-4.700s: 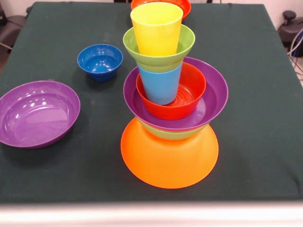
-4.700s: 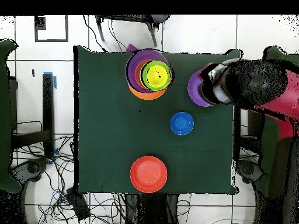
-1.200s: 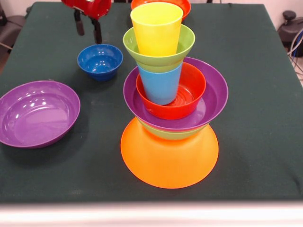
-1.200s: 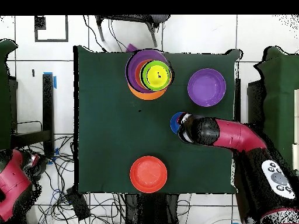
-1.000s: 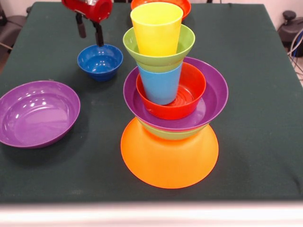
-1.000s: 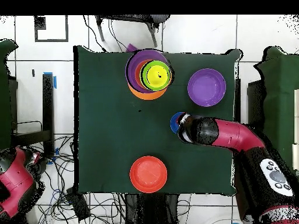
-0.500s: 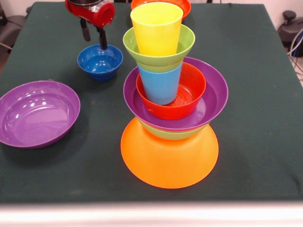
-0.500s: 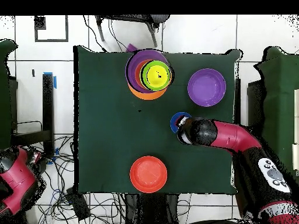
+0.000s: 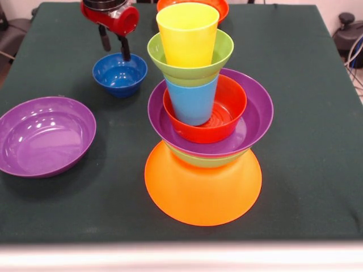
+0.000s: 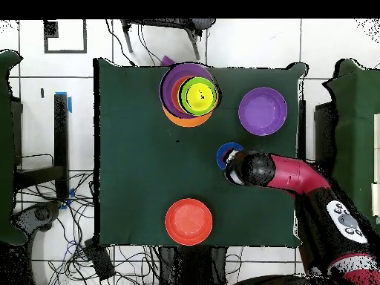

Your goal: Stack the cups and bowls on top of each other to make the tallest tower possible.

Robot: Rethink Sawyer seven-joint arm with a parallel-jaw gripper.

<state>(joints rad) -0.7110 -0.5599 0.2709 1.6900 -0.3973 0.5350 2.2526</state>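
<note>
Green felt-like cloth is covering the table, a soft matte surface that contrasts with the glossy, hard plastic on it. In the front view the tower is standing right of centre. Its base is the orange bowl, the largest piece, lying upside down with its wide rim on the cloth. Above it are sitting a green bowl showing only as a thin edge, a wide purple bowl, a red bowl, a blue cup, a second green bowl and a yellow cup on top. The stack is looking slightly off-centre, so it would probably topple under a knock.

A spare purple bowl is resting at centre left, shallow and broad. A red-orange bowl is lying at lower centre of the overhead view, well apart from the rest.

The small blue bowl is sitting at upper left of the front view, deep with a narrow foot. It is likely light, stiff and slippery, so its thin rim seems the best place to take hold. The gripper is hanging at the far rim, its two dark fingers parted narrowly and holding nothing; one seems to be reaching inside the rim and the other outside, though contact cannot be judged.
</note>
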